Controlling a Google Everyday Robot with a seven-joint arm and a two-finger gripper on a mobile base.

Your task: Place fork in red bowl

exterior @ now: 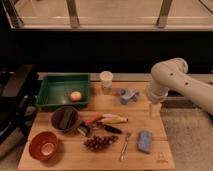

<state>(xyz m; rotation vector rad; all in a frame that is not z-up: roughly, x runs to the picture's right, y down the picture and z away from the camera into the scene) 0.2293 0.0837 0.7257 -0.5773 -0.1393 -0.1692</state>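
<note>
The silver-grey fork point(124, 146) lies on the wooden table point(165, 156) near the front, right of the middle, pointing roughly front to back. The red bowl point(44, 145), with a pale inner bottom, stands at the front left corner and has nothing in it. My gripper point(154, 111) hangs from the white arm point(172, 79) at the table's right side. It is behind and to the right of the fork, well apart from it and far from the bowl.
A green tray point(55, 92) with an orange ball point(75, 96) is at the back left. A brown bowl point(65, 120) holds a dark block. Grapes point(100, 142), a black-handled knife point(111, 129), an orange-handled tool point(92, 120), a blue sponge point(145, 141), a cup point(106, 80) and a blue object point(128, 95) lie around.
</note>
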